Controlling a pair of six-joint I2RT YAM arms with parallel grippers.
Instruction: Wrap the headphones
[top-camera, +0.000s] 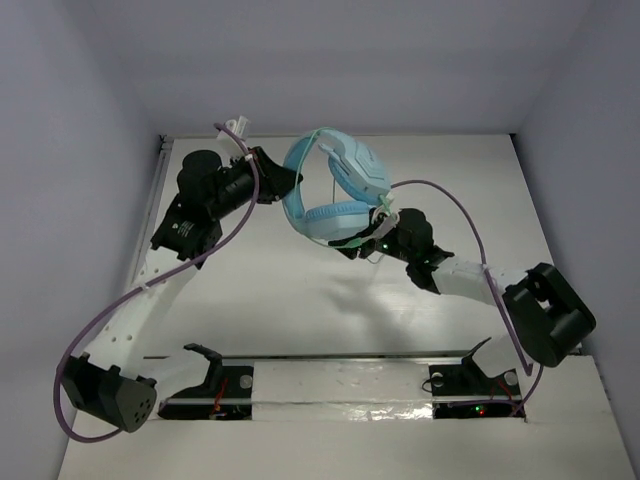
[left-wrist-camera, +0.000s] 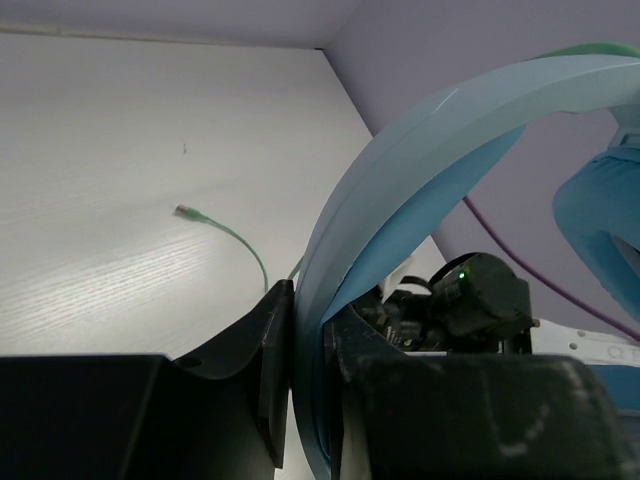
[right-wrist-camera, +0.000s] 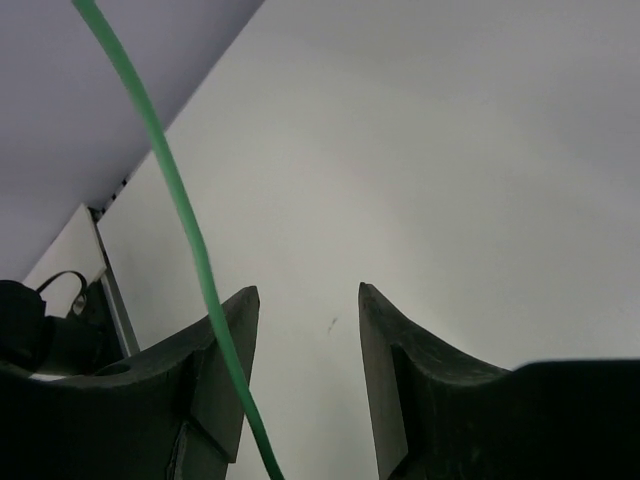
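While left tool (left-wrist-camera: 310, 335) clamps headphones (left-wrist-camera: 400, 170) headband, right tool (right-wrist-camera: 305, 300) gapes — cable (right-wrist-camera: 185, 215) beside finger.

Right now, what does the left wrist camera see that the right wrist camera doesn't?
Only the left wrist view: the left gripper clamped on the blue headband of the headphones, and the cable ending in its plug on the table. Only the right wrist view: the right gripper open, with the cable running past one finger and nothing pinched. Both: the pale-green cable and the white table.
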